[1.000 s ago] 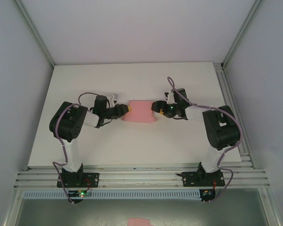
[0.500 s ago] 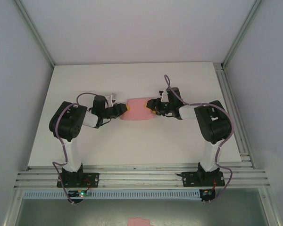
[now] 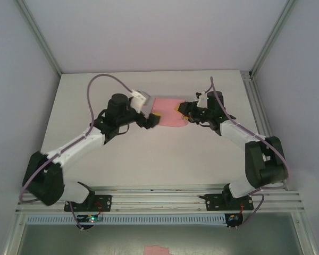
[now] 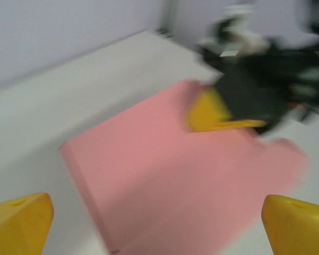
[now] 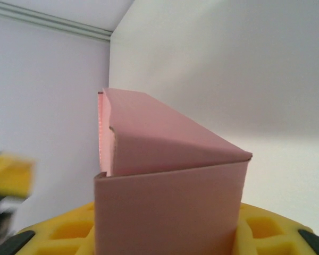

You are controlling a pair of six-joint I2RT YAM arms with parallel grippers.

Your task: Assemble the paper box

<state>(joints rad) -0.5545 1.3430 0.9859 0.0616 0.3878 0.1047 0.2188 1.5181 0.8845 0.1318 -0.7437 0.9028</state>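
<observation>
Tabletop: the flat white tabletop (image 3: 149, 159) lies beneath the work. Both arms reach forward over it, from their bases at the near edge toward its far half.

Left gripper: the black left gripper with yellow fingertips (image 3: 150, 119) sits just beside the box's left end and points at it. In its wrist view the fingertips (image 4: 21, 220) stand wide apart with nothing between them, so it is released and holds nothing.

Paper box: the plain pink thin-card box (image 3: 167, 112) is a shallow rectangular shape between the two grippers. It is held up above the table by the right gripper. A creased flap (image 5: 165, 143) slopes over the end nearest the right wrist.

Right gripper: the black right gripper with yellow pads (image 3: 182, 110) is clenched on the box's right end, with a pad (image 5: 260, 228) on either side of the card wall.

Step in hand: my judgement is that the right arm anchors the box while the freed left arm lines up to fold or tuck the left end.

Doing it well: keep the anchoring grip steady. Bring the left fingers in low and square to the crease, and press along the fold rather than across it.

Risk: thin card may buckle, or the box may pivot in the right pads.

Rear wall: the plain pale wall (image 3: 149, 37) stands beyond the table's far edge.
</observation>
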